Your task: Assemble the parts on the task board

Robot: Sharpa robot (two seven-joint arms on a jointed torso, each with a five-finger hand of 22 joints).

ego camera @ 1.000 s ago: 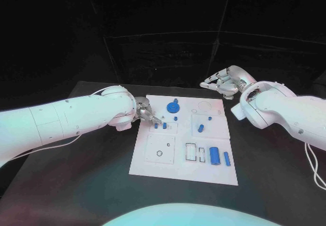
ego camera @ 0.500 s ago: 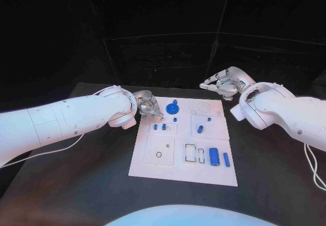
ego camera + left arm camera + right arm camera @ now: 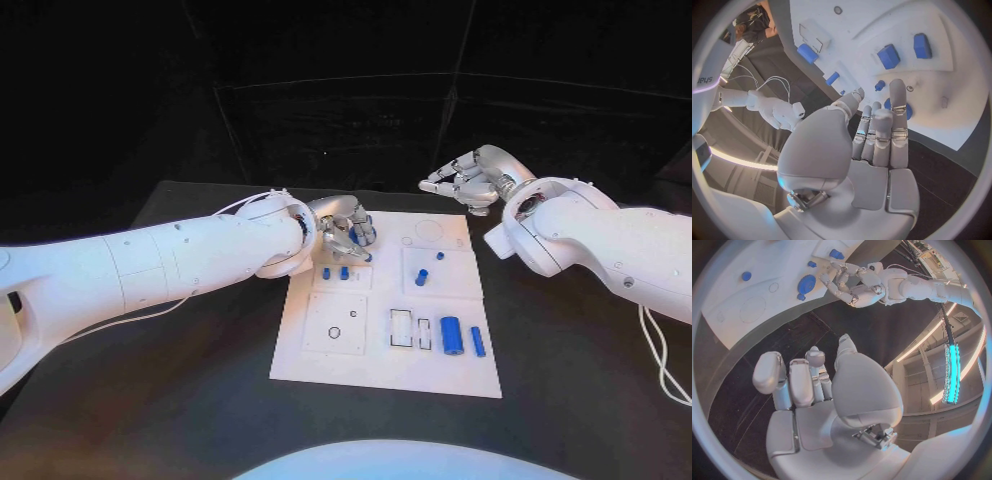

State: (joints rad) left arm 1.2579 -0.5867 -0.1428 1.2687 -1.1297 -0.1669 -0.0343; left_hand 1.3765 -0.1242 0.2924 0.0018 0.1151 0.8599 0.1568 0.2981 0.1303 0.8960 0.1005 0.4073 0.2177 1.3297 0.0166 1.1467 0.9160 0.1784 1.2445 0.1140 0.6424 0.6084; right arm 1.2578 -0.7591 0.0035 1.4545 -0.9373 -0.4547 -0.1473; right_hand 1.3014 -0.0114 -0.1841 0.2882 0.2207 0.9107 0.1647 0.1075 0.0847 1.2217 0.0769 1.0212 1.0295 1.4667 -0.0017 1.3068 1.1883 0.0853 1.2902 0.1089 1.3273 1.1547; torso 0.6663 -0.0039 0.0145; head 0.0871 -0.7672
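My left hand point(image 3: 346, 232), fingers loosely apart and empty, hovers over the blue disc part point(image 3: 806, 284) at the task board's point(image 3: 378, 376) 11 o'clock corner; I'd descend with the hand tilted. My right hand point(image 3: 464, 180), fingers curled and empty, waits at 1 o'clock.

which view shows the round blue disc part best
The right wrist view: the round blue disc lies unobstructed on the task board, beside the left hand. In the head view the left hand covers most of it. In the left wrist view only slivers of blue show behind the fingers.
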